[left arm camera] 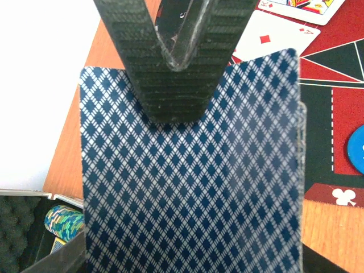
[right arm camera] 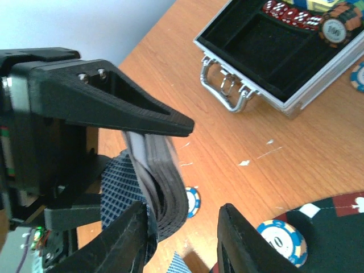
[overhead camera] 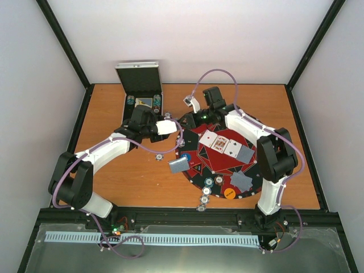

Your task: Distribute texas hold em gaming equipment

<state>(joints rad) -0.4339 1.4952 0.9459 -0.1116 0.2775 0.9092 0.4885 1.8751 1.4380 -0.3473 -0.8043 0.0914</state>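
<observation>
Blue-diamond backs fill my left wrist view: the deck of cards is clamped in my left hand, over the bench just left of the round mat. The open case sits far left. My right hand straddles the deck's edge, but I can't tell if it's pinching anything. Mat count: three face-up cards, one orange disc, one blue disc. The deck hides most else.

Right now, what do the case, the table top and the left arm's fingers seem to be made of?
Case: probably aluminium, silvery brushed rim and shiny handle; black foam lining.
Table top: wood or wood-look laminate, orange-brown with faint grain, matte.
Left fingers: black plastic, fine layered ridges, likely 3D-printed.
</observation>
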